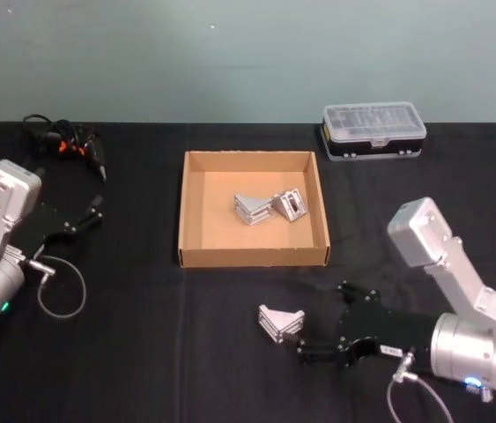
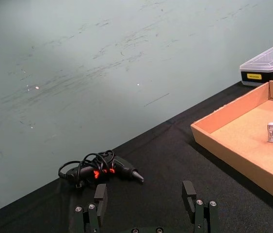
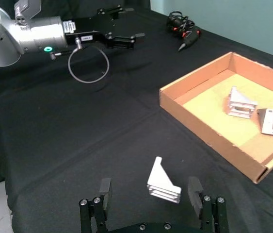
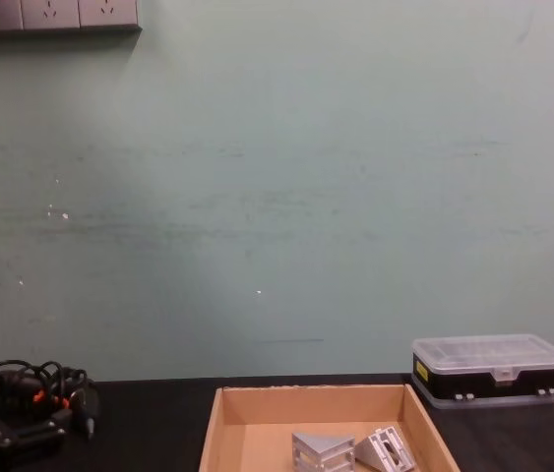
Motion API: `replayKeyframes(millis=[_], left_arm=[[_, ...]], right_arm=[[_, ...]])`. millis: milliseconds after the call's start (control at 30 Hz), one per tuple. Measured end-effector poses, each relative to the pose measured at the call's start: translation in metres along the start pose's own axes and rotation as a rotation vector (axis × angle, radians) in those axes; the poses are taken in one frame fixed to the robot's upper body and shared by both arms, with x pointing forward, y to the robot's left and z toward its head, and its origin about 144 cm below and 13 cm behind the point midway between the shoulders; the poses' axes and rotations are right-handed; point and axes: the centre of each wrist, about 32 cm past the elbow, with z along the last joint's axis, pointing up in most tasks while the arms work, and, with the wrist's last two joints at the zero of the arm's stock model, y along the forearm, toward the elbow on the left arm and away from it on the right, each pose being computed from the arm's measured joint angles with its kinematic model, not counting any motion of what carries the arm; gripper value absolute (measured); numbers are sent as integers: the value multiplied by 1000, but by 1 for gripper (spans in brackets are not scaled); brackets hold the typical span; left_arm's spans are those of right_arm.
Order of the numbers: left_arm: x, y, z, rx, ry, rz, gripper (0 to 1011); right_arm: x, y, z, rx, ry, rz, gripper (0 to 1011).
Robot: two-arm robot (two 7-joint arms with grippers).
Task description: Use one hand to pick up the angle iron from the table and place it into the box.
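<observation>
One silver angle iron (image 1: 281, 322) lies on the black table (image 1: 142, 352) in front of the tan box (image 1: 252, 257). My right gripper (image 1: 305, 342) is low beside it and open. In the right wrist view the angle iron (image 3: 163, 183) sits between the spread fingertips (image 3: 194, 189), untouched, with that gripper (image 3: 150, 190) empty. Two more angle irons (image 1: 249, 209) (image 1: 290, 204) rest inside the box. My left gripper (image 1: 89, 214) is parked open at the left of the table, its fingers (image 2: 188, 194) holding nothing.
A black plastic case with a clear lid (image 1: 373, 132) stands behind the box at the back right. A black tool with coiled cable (image 1: 67, 145) lies at the back left. A thin cable loop (image 1: 61, 291) hangs off the left arm.
</observation>
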Motion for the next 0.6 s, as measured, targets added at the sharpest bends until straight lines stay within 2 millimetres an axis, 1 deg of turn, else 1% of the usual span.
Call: replayKeyframes(millis=[267, 600], left_arm=[[0, 0, 0, 0, 0, 0, 1011], [0, 0, 0, 0, 0, 0, 1011]], right_arm=[[-7, 11, -3, -16, -28, -11, 1002], [-7, 35, -6, -43, -57, -55, 1002]])
